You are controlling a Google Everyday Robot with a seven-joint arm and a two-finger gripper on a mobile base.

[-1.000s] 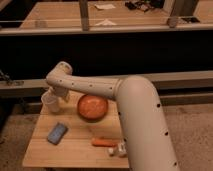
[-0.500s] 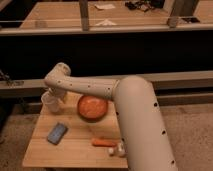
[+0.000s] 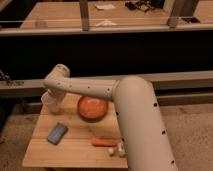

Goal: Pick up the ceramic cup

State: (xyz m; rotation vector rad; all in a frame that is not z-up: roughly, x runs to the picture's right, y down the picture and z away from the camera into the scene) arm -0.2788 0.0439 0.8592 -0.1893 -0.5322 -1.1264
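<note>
Your arm [image 3: 135, 107] spans the table [image 3: 75, 150] to the middle left of frame, where the ceramic cup [image 3: 50, 104] stands beside the orange bowl [image 3: 92, 107]. The gripper [image 3: 53, 96] hangs over it; whether it grips, you cannot tell. Probably light, stiff, slick, breakable: clamp the wall.

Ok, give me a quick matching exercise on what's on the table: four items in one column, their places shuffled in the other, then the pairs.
1 ceramic cup
2 orange bowl
3 blue-grey flat object
4 orange stick-shaped item

a near the front edge of the table
b back left corner, with the gripper at it
c middle of the back
d left side, in front of the cup

Pairs: 1-b, 2-c, 3-d, 4-a
</note>
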